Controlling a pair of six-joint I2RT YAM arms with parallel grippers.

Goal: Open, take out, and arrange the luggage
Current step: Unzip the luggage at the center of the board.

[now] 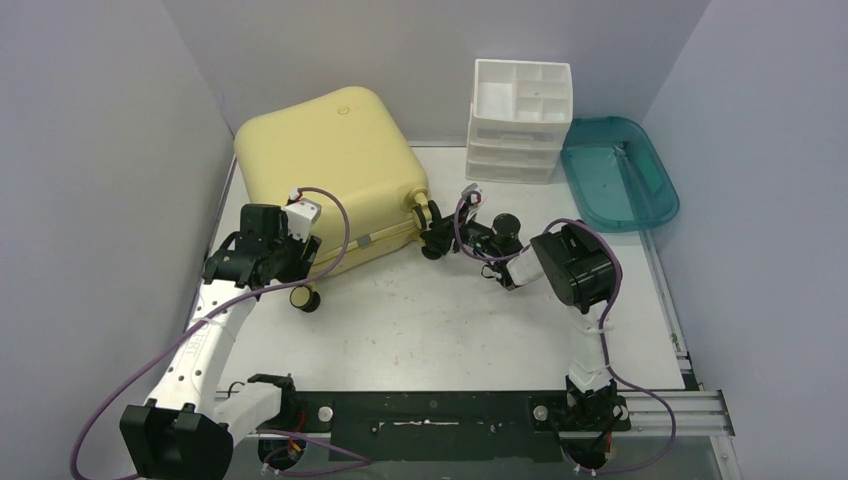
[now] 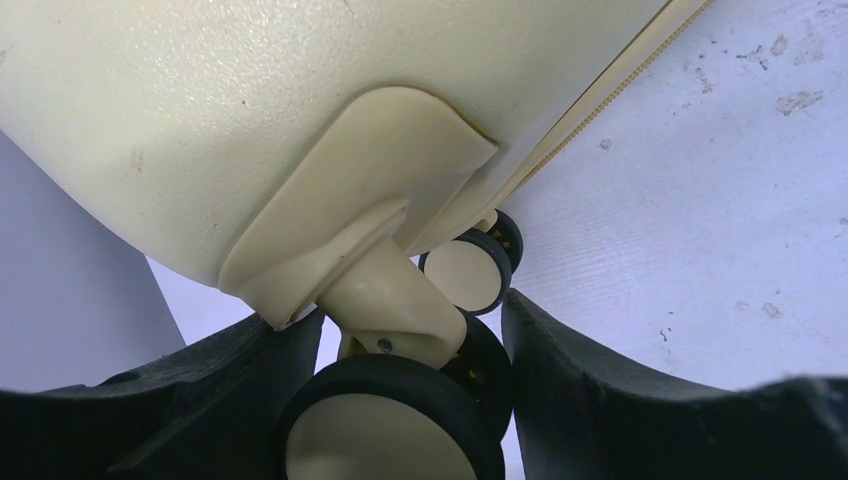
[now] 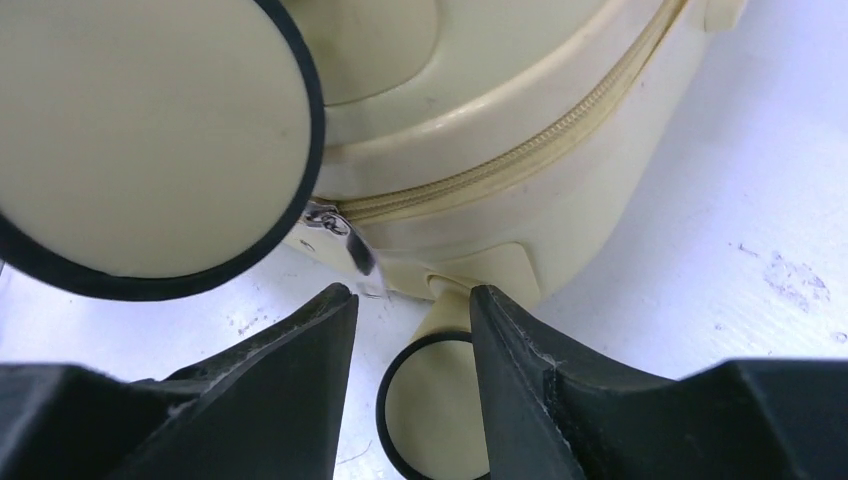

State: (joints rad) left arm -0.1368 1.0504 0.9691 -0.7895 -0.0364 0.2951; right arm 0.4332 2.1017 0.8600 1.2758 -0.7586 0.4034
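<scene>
the luggage (image 1: 330,150) lies closed on its side at the back left of the table (image 1: 450,320), zipper (image 3: 520,150) done up, so the step in hand looks like unzipping; the left gripper (image 2: 412,305) sits at the near-left corner, fingers fairly wide and astride a caster wheel (image 2: 385,430), which seems to fill the gap and touch both pads, a bracing hold; the right gripper (image 3: 412,290) is at the near-right corner, fingers narrowly apart and clamping nothing; the metal zipper pull (image 3: 340,232) hangs just beyond one fingertip, not between them; to do it well, i'd shift the right fingers sideways until the tab lies between the pads, close fully, then draw along the zipper line rather than away from the shell; the big wheel (image 3: 140,140) crowds that side, so approach low.
</scene>
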